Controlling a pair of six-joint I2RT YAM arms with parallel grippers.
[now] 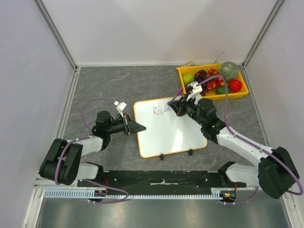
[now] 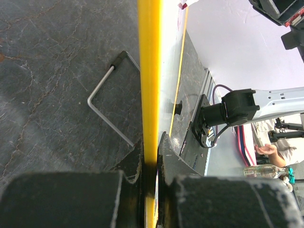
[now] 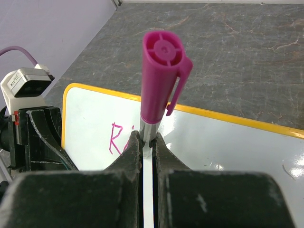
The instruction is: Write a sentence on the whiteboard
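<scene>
On the grey table (image 1: 109,80), centre, the whiteboard (image 1: 173,133) rests with its two black clips toward the arm bases. Left gripper (image 1: 140,127): clamped on the board's yellow left rim. Right gripper (image 1: 174,104): clamped on a pink-capped marker (image 3: 162,71) at the board's far edge. Sentence (image 1: 158,110): only pink letters reading about "Ris" show, near the far left corner. Yellow fruit tray (image 1: 232,96) stands beyond the far right corner, not touching the board.
</scene>
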